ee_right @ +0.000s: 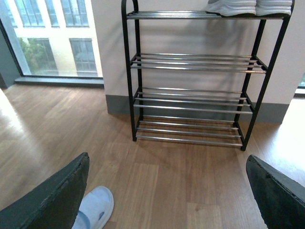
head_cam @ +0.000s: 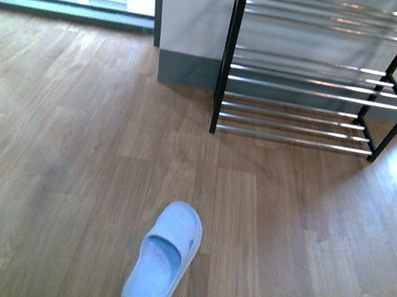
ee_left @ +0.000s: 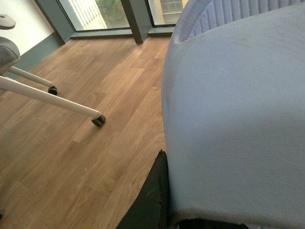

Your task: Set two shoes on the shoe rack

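Pale blue rubber slide [head_cam: 162, 261] lies sole-down on the wooden floor [head_cam: 41, 167] at 6 o'clock in the front view, toe aimed between 12 and 1 o'clock. It is well apart from the black metal-framed shoe rack with chrome bars [head_cam: 314, 80], which stands against the wall at 1 o'clock. Its twin, a second pale blue slide [ee_left: 238, 119], fills the left wrist view from close up, raised off the floor. The left gripper [ee_left: 155, 202] shows one dark finger pressed to its edge, so it looks to be grasping that slide, though the other finger is hidden. The right gripper [ee_right: 167, 160] is released, fingers spread wide with nothing between them, facing the rack. A pair of white-soled shoes [ee_right: 250, 6] sits on the top tier.

Such a slide should be light, soft and springy, with a matt skin that grips rather than slips, and nothing to break. The strap arch would likely fold under a pinch, so the firmer hold is probably across the thick sole edge at midfoot. Squeeze moderately, since foam gives and can twist out. On the rack it should rest across at least two bars.
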You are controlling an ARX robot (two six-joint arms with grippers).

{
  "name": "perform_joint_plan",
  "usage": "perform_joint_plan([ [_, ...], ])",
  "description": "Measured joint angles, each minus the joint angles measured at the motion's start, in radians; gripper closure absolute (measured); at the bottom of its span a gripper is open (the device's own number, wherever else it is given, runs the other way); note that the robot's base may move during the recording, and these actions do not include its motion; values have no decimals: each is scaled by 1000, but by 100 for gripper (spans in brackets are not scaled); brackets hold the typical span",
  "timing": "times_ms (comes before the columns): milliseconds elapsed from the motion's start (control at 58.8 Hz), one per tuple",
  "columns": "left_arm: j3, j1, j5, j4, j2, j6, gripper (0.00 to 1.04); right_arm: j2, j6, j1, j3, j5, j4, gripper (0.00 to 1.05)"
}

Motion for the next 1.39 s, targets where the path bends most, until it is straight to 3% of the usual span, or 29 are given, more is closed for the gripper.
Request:
perform_joint_plan([
  [1395, -1, -5, 5, 0, 0, 1, 103, 0, 0, 0, 0, 1, 0, 9],
])
